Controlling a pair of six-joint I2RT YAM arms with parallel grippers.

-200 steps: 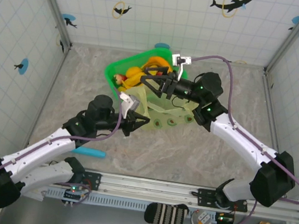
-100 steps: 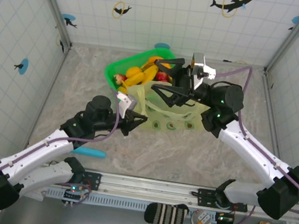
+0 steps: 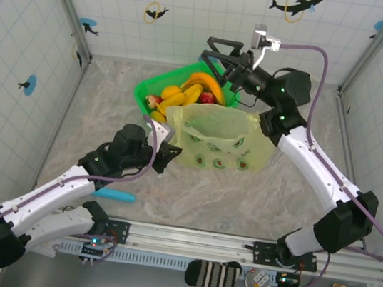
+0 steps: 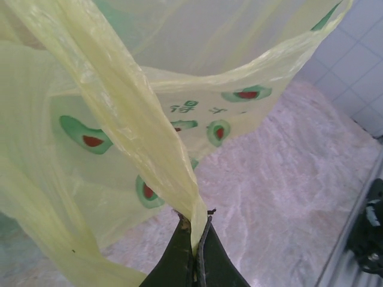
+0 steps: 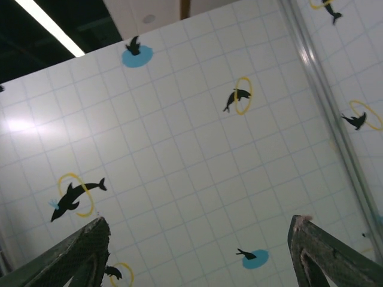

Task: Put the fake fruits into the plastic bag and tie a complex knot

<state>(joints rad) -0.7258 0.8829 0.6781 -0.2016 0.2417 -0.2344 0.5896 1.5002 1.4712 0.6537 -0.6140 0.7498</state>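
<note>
The pale yellow-green plastic bag (image 3: 222,139) with avocado prints hangs spread out mid-table, its mouth towards the tray. My left gripper (image 3: 166,152) is shut on a twisted handle strip of the bag (image 4: 137,119); in the left wrist view the strip runs down between the closed fingers of the left gripper (image 4: 195,226). The fake fruits (image 3: 184,93), yellow bananas with red and orange pieces, lie in the green tray (image 3: 141,96) behind the bag. My right gripper (image 3: 212,51) is raised above the tray's far end, open and holding nothing. In its wrist view the right gripper (image 5: 200,242) faces the tiled wall.
A teal-blue stick (image 3: 113,194) lies on the table near my left arm. Tiled walls with dolphin stickers enclose the table on three sides. A metal rail (image 3: 233,247) runs along the near edge.
My right gripper has lifted up and back from the bag's mouth to above the tray, still open. The bag has spread out to the right. My left gripper keeps its hold.
</note>
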